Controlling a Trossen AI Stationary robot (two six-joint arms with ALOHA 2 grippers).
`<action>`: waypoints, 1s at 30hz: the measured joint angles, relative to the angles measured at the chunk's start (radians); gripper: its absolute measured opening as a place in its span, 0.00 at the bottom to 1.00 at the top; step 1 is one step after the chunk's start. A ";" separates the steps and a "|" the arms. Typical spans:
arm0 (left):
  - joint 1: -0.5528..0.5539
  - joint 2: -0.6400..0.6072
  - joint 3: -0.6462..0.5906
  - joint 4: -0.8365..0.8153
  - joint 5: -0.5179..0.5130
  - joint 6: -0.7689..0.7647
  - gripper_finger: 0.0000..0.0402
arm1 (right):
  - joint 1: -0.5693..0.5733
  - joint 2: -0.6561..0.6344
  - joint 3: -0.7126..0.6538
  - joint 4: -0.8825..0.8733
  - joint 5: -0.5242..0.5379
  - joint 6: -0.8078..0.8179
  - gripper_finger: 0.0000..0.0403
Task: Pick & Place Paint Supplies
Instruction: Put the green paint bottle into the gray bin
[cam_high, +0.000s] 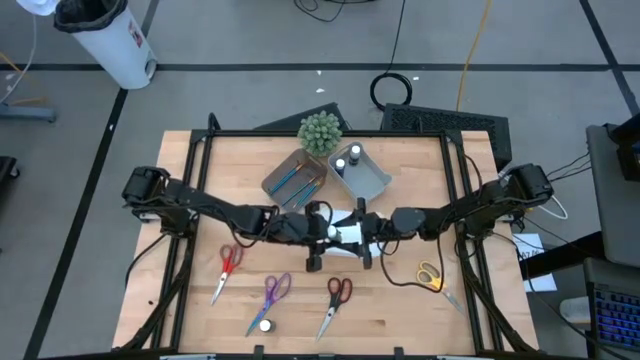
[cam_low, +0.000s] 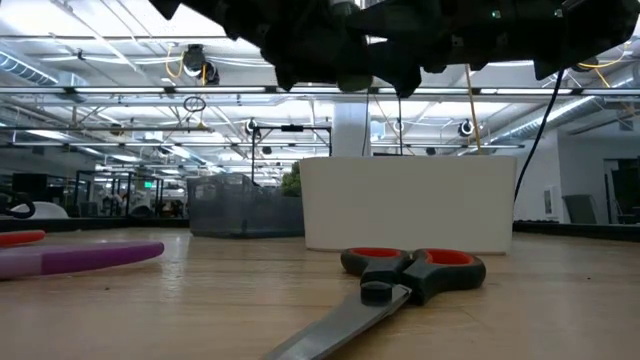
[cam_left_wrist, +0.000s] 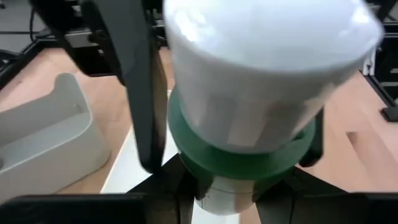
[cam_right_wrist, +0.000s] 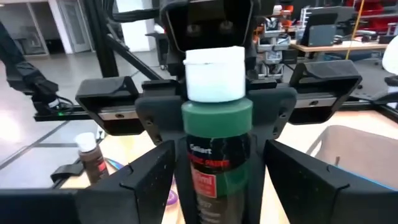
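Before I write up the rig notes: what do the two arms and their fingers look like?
Both arms are dark and jointed. The left arm and right arm each have a bulky black shoulder block. Black cables trail beside them. The fingers are black, angular and flat-faced.

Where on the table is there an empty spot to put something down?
The bare wood is mostly at the corners: beside the brown tray toward the table's far left, and right of the blue-grey tray. Near the front right, past the yellow scissors, is free too. The middle is crowded with both grippers and the front left with scissors.
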 joint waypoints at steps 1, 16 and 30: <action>-0.005 0.001 0.007 -0.003 0.000 0.000 0.32 | 0.000 -0.001 0.000 0.002 0.001 0.000 0.59; -0.018 0.001 0.013 -0.002 -0.006 -0.028 0.32 | 0.001 -0.001 -0.001 0.001 0.000 -0.036 0.26; -0.012 0.001 0.013 -0.007 -0.032 -0.028 0.32 | 0.000 -0.001 -0.002 0.001 0.001 -0.055 0.25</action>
